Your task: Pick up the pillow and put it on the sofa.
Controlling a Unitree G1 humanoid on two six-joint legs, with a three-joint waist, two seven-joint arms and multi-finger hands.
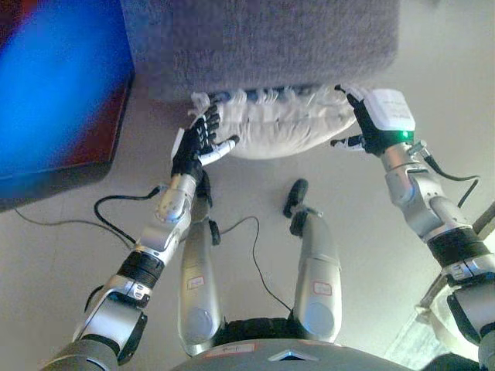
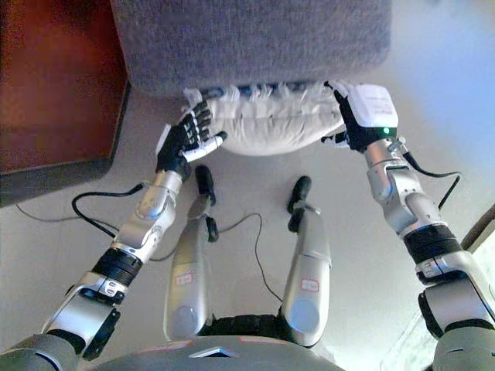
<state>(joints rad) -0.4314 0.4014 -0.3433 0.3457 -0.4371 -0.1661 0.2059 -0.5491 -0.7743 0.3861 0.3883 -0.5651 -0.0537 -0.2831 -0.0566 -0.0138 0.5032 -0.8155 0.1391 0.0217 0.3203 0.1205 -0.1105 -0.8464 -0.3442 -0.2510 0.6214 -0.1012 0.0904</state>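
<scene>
A white, ruffled pillow [image 1: 278, 125] lies on the floor against the foot of the grey sofa [image 1: 271, 46], partly tucked under its front edge. My left hand [image 1: 199, 145] is at the pillow's left end, open, with its fingers spread and the tips just above the fabric. At the pillow's right end is my right hand [image 1: 358, 117], seen from the back, open; its fingers reach onto the pillow's corner and the thumb sticks out below. The pillow rests on the floor between the two hands.
A dark red wooden cabinet [image 2: 54, 85] stands on the left, close beside the sofa. Pale floor [image 1: 363, 232] spreads in front of the sofa and to its right.
</scene>
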